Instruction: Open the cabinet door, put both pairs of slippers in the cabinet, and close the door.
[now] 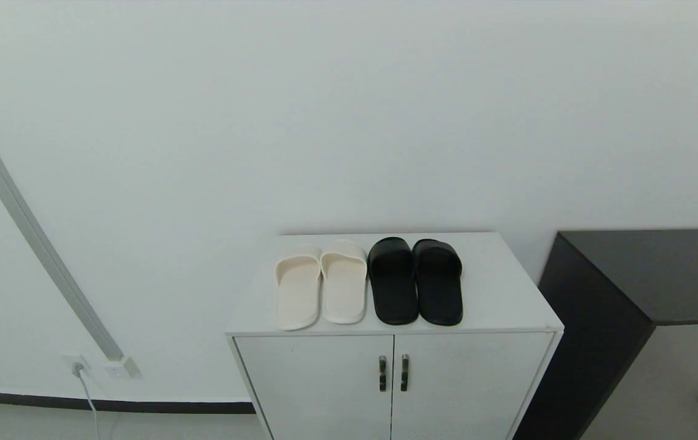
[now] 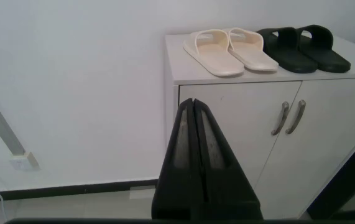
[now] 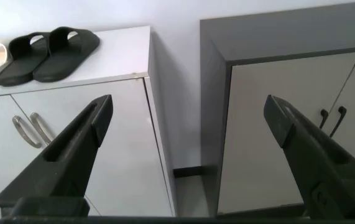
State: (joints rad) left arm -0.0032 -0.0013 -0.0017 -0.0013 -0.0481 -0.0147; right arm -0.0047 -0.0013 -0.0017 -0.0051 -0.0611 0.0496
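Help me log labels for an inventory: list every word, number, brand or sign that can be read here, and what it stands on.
No readable text in any view.
cream slippers: plain, no print visible.
black slippers: plain, no print visible.
white cabinet: top and doors blank.
dark cabinet: blank.
wall socket: too small to tell any marking.

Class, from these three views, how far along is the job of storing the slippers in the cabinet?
Done: nothing yet; both doors of the white cabinet are closed. In hand: nothing; the left pincer is shut and empty, the right pincer open and empty, both short of the handles. Left: open a door, move the cream slippers and black slippers from the cabinet top inside, close it.
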